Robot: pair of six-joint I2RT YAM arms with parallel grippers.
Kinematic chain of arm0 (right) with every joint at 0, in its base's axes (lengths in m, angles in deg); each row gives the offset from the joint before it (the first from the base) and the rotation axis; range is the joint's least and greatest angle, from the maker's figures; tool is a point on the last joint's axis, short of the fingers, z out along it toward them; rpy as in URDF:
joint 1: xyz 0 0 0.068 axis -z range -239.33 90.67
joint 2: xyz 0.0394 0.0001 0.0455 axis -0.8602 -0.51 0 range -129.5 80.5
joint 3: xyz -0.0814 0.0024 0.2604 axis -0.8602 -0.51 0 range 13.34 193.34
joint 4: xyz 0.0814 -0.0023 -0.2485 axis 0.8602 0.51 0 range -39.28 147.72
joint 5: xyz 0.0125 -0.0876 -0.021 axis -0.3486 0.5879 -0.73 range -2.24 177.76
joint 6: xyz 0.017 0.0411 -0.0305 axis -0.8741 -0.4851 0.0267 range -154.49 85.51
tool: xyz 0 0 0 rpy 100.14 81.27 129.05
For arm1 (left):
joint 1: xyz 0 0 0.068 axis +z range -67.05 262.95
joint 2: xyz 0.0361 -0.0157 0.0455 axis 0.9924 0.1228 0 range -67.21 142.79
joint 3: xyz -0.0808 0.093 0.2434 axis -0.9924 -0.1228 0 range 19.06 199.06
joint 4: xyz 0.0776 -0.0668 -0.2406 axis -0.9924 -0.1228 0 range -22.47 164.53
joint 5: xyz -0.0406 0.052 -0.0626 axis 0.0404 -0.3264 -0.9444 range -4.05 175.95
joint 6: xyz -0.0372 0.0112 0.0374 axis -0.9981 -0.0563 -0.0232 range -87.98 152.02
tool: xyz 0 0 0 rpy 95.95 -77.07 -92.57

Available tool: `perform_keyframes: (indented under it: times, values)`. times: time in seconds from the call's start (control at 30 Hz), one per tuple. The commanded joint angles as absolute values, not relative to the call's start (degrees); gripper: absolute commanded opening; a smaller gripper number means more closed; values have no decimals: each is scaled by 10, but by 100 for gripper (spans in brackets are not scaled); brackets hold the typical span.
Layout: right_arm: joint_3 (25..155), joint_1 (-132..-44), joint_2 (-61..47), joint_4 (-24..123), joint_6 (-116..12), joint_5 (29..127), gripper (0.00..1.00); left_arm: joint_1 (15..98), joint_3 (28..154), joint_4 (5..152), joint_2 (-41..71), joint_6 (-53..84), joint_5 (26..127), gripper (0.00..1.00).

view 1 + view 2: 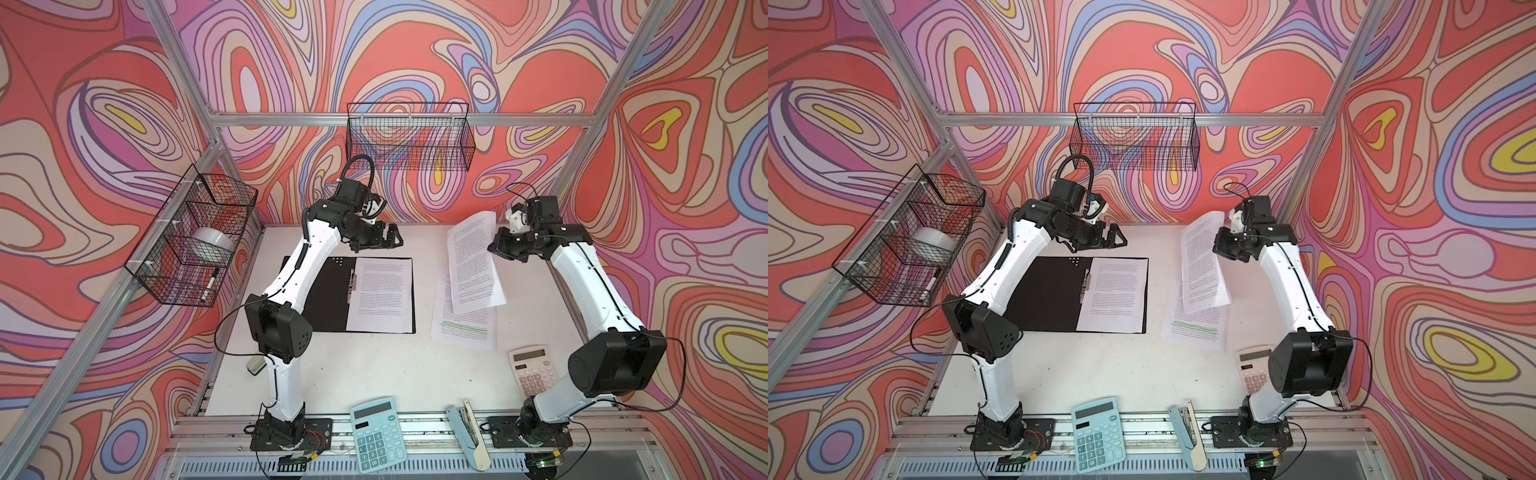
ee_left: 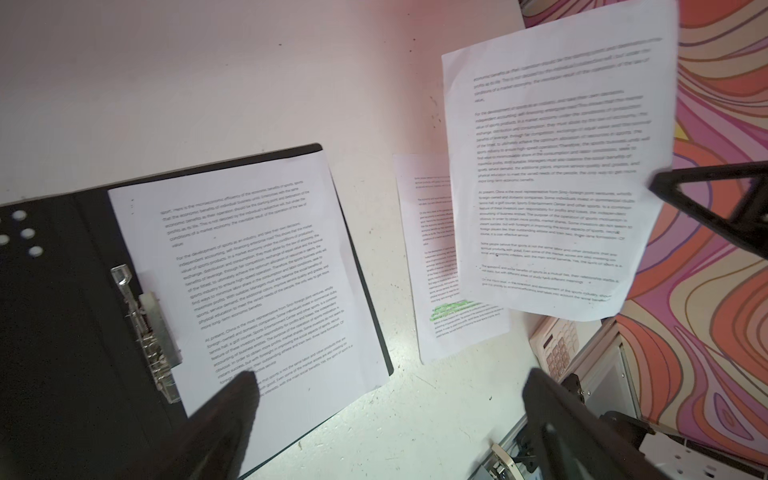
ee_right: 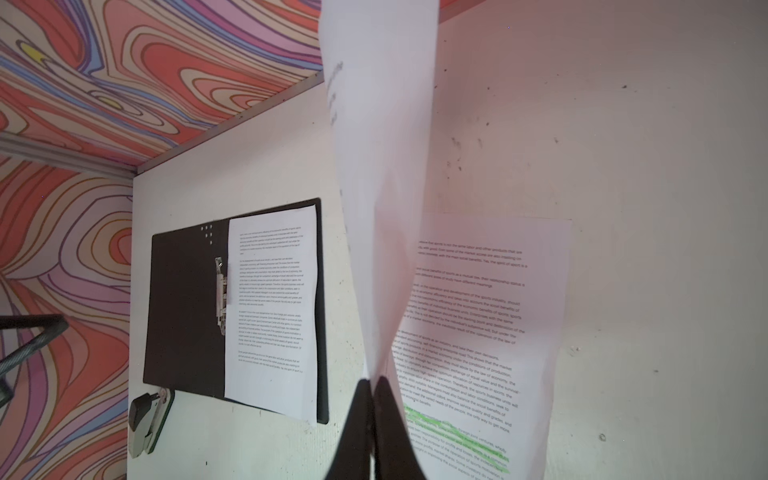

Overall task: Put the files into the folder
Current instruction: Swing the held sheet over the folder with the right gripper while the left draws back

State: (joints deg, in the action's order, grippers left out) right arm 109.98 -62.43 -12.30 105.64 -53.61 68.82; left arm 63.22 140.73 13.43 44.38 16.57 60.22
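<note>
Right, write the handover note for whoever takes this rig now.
Left hand: open, empty, raised by the far edge of the folder.
Right hand: shut on the lifted sheet, which hangs over the green-highlighted sheet lying on the table.
Folder: open, black inside up.
Done: one filed sheet on its right half.
Left: lifted sheet, then the highlighted one, into the folder.
</note>
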Motion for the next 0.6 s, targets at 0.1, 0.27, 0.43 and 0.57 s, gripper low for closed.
perform_keyframes:
  times: [0.1, 0.27, 0.43, 0.57]
  values:
    - [1163, -694, -154, 1075, -567, 680, 0, 701, 1337, 148, 380, 151, 575, 100]
    - [1194, -751, -189, 1057, -597, 672, 0, 722, 1286, 163, 345, 181, 590, 100]
    - [1227, -787, -233, 1031, -628, 661, 0, 752, 1255, 171, 309, 203, 617, 100]
    - [1233, -802, -264, 997, -653, 637, 0, 792, 1220, 201, 285, 182, 588, 100]
